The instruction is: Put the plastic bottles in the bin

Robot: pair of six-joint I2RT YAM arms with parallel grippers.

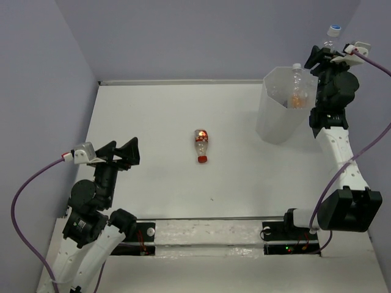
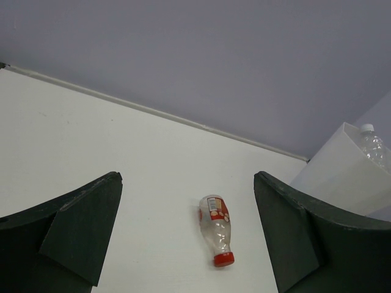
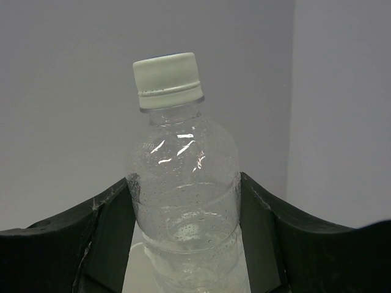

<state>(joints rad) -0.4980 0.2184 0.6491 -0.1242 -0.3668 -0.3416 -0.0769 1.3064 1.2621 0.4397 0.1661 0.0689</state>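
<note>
My right gripper (image 1: 326, 54) is shut on a clear crinkled bottle (image 1: 330, 35) with a pale cap. It holds the bottle upright, high up at the far right side of the translucent white bin (image 1: 278, 116). In the right wrist view the bottle (image 3: 182, 177) stands between the gripper (image 3: 183, 204) fingers. Inside the bin stands a clear bottle (image 1: 298, 85) with some orange in it. A red-capped bottle (image 1: 201, 145) with a red-orange label lies on its side mid-table. My left gripper (image 1: 124, 152) is open and empty, well to the left of it. The left wrist view shows that bottle (image 2: 216, 229) ahead between the open gripper's (image 2: 186, 235) fingers, and the bin (image 2: 342, 174) at the right.
The white table (image 1: 153, 122) ends at grey-violet walls on the left, back and right. The bin stands in the far right corner. The arm bases and a rail lie along the near edge.
</note>
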